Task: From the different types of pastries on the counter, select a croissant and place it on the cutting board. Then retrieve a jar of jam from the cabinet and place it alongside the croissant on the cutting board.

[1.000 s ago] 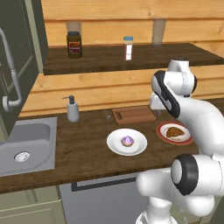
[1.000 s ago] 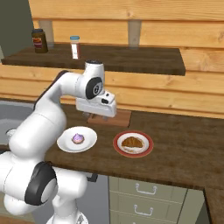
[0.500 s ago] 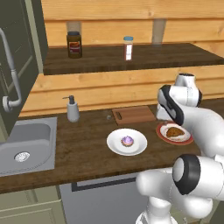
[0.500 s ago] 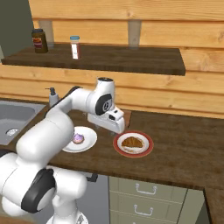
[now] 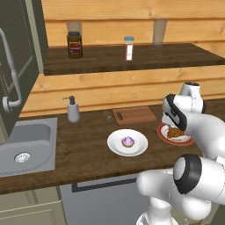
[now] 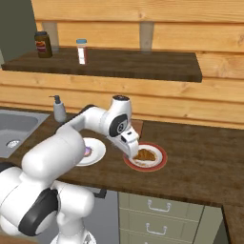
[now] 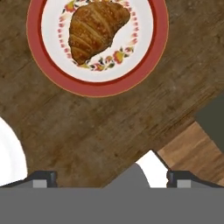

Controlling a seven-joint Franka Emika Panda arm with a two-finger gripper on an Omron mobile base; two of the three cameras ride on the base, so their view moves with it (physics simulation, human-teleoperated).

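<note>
The golden-brown croissant (image 7: pixel 96 28) lies on a red-rimmed plate (image 7: pixel 94 89) on the dark wood counter (image 7: pixel 87 131). My gripper (image 7: pixel 111 177) is open and empty, its two fingertips (image 7: pixel 43 177) wide apart, hovering just short of the plate's near-left edge. From the sides, the gripper (image 6: pixel 132 155) hangs low right beside the croissant (image 6: pixel 145 155); the hand (image 5: pixel 168 124) partly covers the croissant (image 5: pixel 176 132). The cutting board (image 5: pixel 134 115) lies bare behind the plates. A purple cupcake (image 5: pixel 128 141) sits on a white plate (image 5: pixel 116 147). The jar of jam is on the open shelf.
On the open wooden shelf (image 5: pixel 132 61) stand a dark labelled jar (image 5: pixel 74 45) and a blue-capped shaker (image 5: pixel 128 47). A soap dispenser (image 5: pixel 73 110), sink (image 5: pixel 26 145) and faucet (image 5: pixel 11 74) are to the left. A dark cabinet panel (image 5: pixel 17 30) is at upper left. Drawers (image 6: pixel 157 209) sit under the counter.
The arm has swung right and down, from over the cutting board to the edge of the croissant's plate. The gripper stayed open.
</note>
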